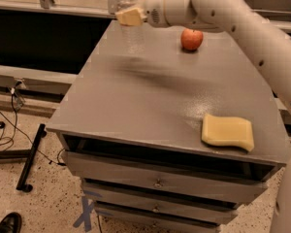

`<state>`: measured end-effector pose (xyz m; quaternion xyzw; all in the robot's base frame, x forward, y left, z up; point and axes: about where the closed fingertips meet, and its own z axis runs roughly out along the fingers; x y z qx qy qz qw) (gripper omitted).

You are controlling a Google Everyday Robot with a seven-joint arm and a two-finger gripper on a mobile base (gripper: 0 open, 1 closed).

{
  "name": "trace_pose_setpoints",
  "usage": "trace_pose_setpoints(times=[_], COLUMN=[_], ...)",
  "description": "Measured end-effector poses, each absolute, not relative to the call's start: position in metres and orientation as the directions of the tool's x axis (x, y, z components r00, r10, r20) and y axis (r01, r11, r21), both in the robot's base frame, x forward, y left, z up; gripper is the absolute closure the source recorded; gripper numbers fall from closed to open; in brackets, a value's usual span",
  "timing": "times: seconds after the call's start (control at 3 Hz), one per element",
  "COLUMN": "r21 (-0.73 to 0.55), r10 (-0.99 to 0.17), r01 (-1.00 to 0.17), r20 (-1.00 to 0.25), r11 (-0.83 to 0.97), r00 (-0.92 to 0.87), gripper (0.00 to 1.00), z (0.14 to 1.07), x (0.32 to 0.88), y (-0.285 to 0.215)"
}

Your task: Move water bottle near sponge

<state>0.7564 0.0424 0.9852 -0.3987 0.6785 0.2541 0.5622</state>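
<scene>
The water bottle (132,35), clear with a white cap, hangs upright in my gripper (129,16) over the far left part of the grey table (136,110). The pale yellow fingers (130,17) are shut on its upper body, and the cap sticks up above them at the frame's top edge. The sponge (228,131), a flat pale yellow rectangle with wavy edges, lies near the table's front right corner, far from the bottle. My white arm reaches in from the right across the back of the table.
A red apple (191,39) stands at the back of the table, right of the bottle and under my arm. Drawers sit below the tabletop. Cables and a black stand lie on the floor at the left.
</scene>
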Motion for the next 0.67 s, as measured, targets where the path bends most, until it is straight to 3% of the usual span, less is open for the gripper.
trace_pose_setpoints(times=[0.67], r21=[0.007], r10=[-0.212], r01=[-0.766], r20=[-0.959], r11=[0.643], r00=[-0.186], gripper=[1.0], z=[0.989], x=[0.695], y=[-0.069])
